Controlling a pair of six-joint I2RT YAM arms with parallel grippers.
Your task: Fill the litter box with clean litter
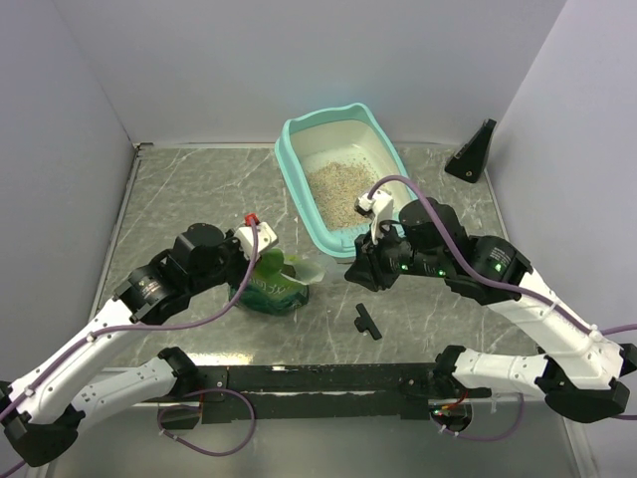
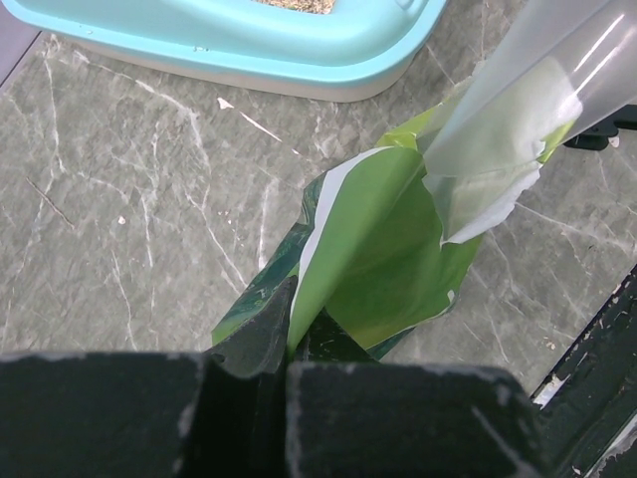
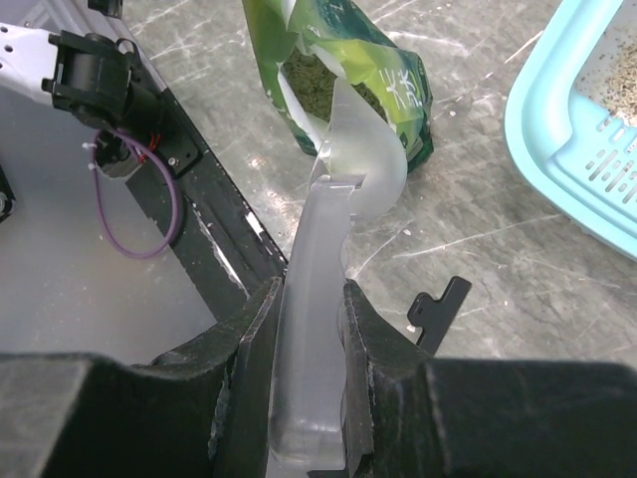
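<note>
Now the litter box (image 1: 292, 169) sits at 12 o'clock on the grey marbled surface (image 1: 179, 199), a little right of centre. A patch of clean litter (image 1: 338, 189) is spread over the middle of its cream pan. Its teal rim also shows at 12 o'clock in the left wrist view and at 2 o'clock in the right wrist view.

At 7 o'clock from the box, well apart from it, a green bag (image 1: 274, 287) stands upright with its mouth open. The left hand (image 2: 289, 344) is clenched on the bag's top edge, with the green film pinched flat between its two dark fingers (image 2: 239, 349).

The right hand (image 3: 309, 309) is grasping the handle of a translucent scoop (image 3: 348, 169). The scoop's curved end reaches to the bag's mouth at 12 o'clock in the right wrist view. Greenish-brown grainy material seems to lie inside the bag, but I cannot tell whether the scoop touches it.

A small black clip (image 1: 366, 321) lies on the surface at 4 o'clock from the bag, near the right hand.
</note>
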